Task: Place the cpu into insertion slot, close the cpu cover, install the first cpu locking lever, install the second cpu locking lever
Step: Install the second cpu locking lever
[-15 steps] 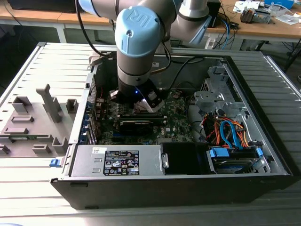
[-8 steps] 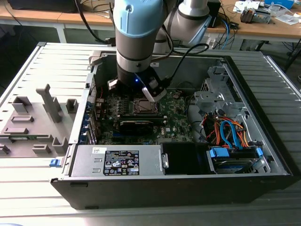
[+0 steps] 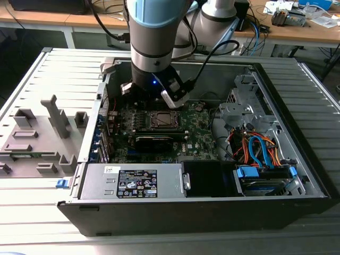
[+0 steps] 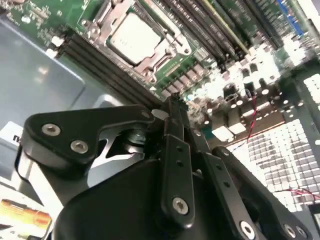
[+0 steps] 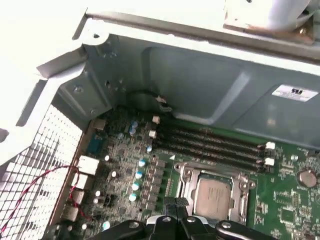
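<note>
End effector (image 4: 172, 107) above the green circuit board (image 3: 199, 133) inside the open computer case (image 3: 297, 175).
Its fingers are pressed together and hold nothing, hanging just beside the insertion slot (image 5: 212, 192). The cpu (image 4: 134, 37) sits in that slot with the cpu cover (image 4: 150, 67) lying flat around it; memory slots (image 5: 210, 142) run alongside.

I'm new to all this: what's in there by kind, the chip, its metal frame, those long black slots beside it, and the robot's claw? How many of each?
cpu: 1
cpu cover, closed over the chip: 1
long black memory slots: about 8
gripper, above the board, holding nothing: 1
Total: about 11
</note>
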### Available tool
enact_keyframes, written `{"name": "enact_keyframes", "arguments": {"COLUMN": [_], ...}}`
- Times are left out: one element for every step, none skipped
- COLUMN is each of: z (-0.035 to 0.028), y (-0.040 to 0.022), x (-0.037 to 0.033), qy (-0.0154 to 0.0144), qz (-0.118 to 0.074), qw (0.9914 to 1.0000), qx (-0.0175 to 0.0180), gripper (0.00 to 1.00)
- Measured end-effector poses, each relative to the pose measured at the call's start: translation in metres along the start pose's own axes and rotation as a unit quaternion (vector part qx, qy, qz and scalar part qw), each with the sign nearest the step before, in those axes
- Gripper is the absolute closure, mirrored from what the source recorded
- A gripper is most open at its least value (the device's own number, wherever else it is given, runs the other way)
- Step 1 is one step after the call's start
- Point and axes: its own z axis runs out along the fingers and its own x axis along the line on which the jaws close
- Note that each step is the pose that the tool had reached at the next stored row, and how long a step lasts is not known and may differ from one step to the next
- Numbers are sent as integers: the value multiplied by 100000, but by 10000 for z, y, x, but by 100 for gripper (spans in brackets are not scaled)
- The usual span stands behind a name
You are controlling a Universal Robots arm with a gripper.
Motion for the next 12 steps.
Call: {"name": "enact_keyframes", "arguments": {"z": [1,1,1,0,-1,-4,-4,-2,0,13,30,61], "y": [0,0,0,-3,-9,-28,-47,-58,-68,-80,-85,-94], "x": [-1,-1,-1,-11,-38,-114,-190,-231,-272,-305,-306,-305], "qy": [176,464,454,457,486,598,725,816,924,1035,951,609], "qz": [79,190,223,254,285,327,366,388,413,462,872,2179], "qw": [99997,99977,99977,99976,99975,99971,99970,99969,99969,99966,99962,99944], "qx": [808,2084,2093,2108,2155,2310,2322,2305,2282,2365,2452,2452], "gripper": [89,89,89,89,89,89,89,89,89,89,89,89]}}
